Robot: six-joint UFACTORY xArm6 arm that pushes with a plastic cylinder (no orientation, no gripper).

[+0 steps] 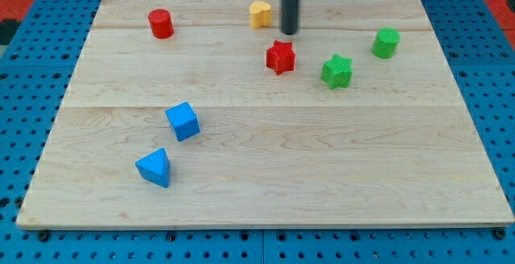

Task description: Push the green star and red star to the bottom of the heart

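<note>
Blue triangle (154, 168) foremost; red star (280, 56), green star (337, 71) lie flat.

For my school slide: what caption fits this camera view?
My tip sits just above the red star, beside the yellow heart, with the green star to the right.

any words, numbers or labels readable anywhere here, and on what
None: no text, number or sign shows.
The wooden board, my tip, red star, green star and yellow heart are all unmarked.
</note>
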